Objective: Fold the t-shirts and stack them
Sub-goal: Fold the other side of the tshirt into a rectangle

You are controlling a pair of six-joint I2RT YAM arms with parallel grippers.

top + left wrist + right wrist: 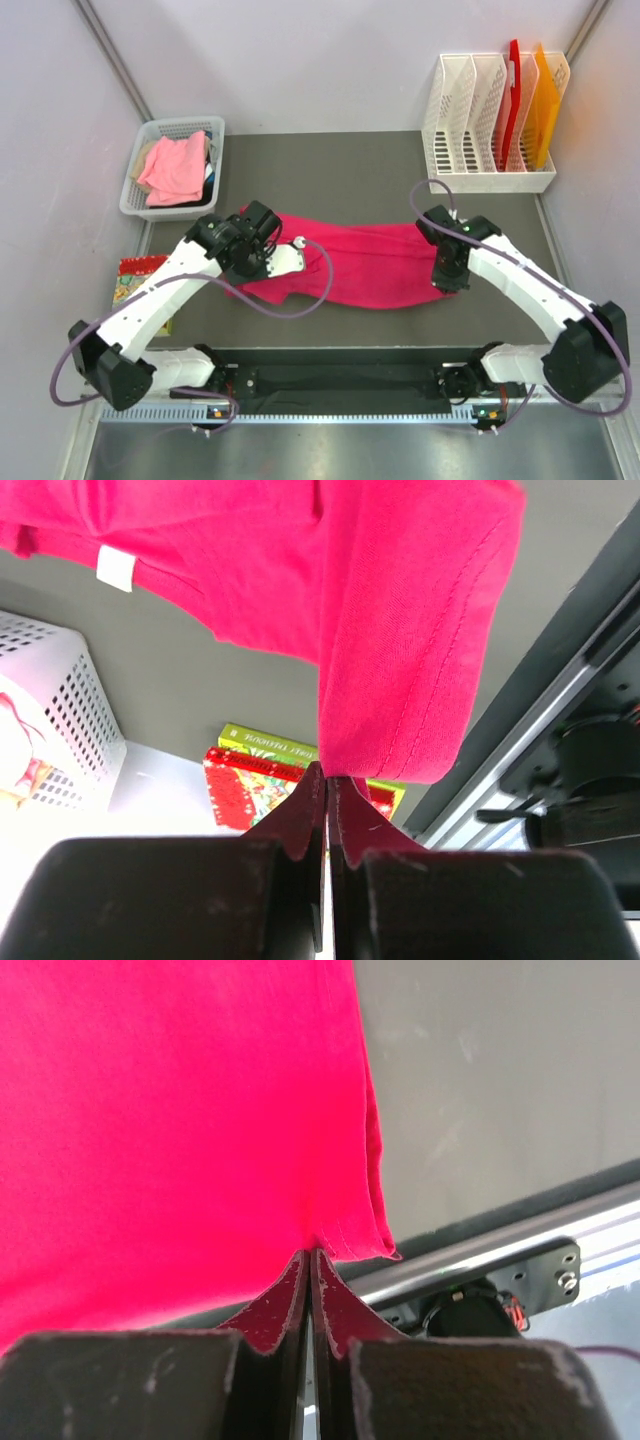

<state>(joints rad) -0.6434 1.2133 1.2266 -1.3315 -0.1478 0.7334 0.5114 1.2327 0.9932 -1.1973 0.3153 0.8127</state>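
Left hand (327, 777) is clenched on a folded edge of the magenta shirt (370, 262), fingers pressed together with cloth pinched at the tips. Right hand (309, 1257) grips the shirt's opposite edge the same way. Between them the shirt stretches across the middle of the dark worktop (340, 165). A red and green booklet (130, 283) lies at the worktop's left edge. Farther back on the left, a white basket (133, 180) holds the salmon shirt (175, 165); at far right stands a white rack (470, 110).
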